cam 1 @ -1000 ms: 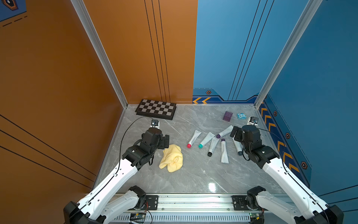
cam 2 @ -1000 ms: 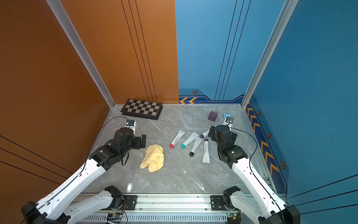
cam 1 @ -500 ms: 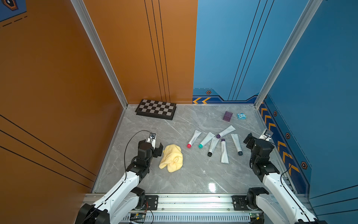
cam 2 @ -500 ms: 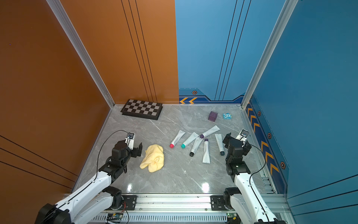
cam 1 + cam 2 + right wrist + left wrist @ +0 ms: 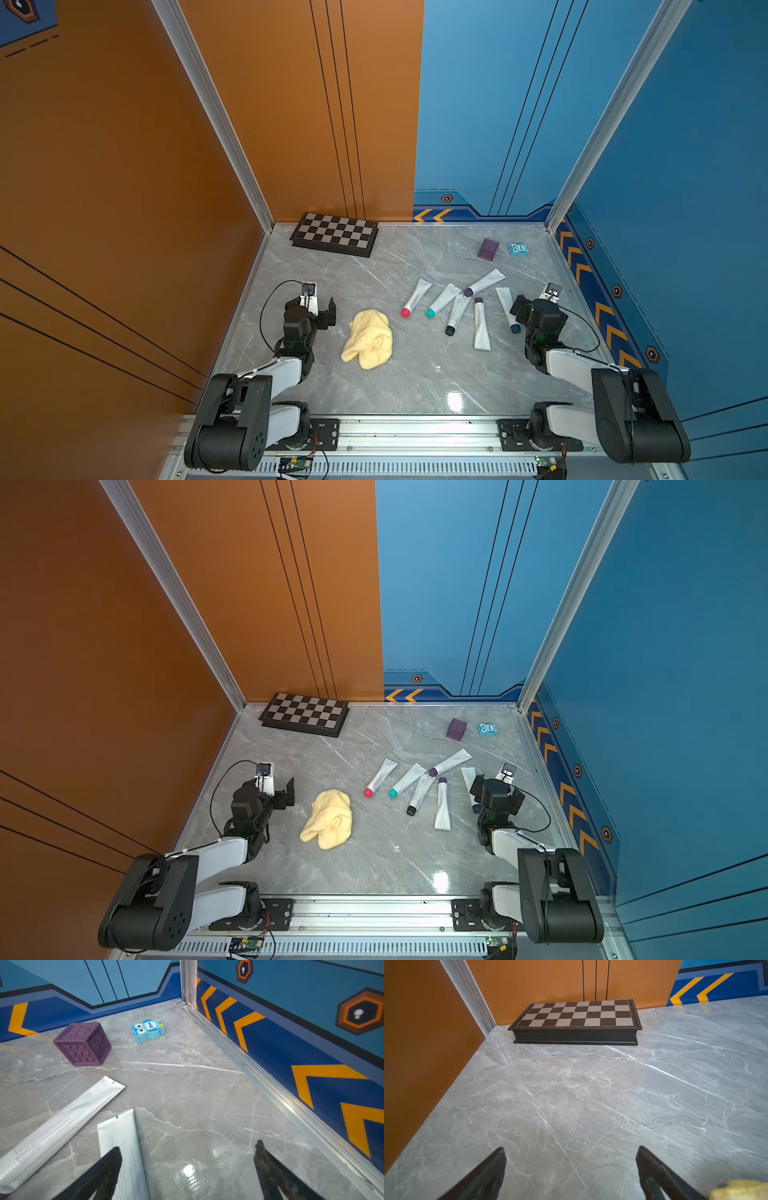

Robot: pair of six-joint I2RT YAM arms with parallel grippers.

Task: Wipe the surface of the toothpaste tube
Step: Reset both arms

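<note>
The left claw (image 5: 571, 1149) and right claw (image 5: 188, 1144) are held spread wide, nothing grasped. A yellow cloth (image 5: 368, 338) and six toothpaste tubes (image 5: 481, 324) are seen on the desk (image 5: 415, 382).

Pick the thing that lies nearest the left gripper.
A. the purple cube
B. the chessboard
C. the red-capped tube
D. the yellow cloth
D: in a top view the yellow cloth lies just beside the left gripper, whose fingers stand open and empty. The other three things lie farther off.
</note>
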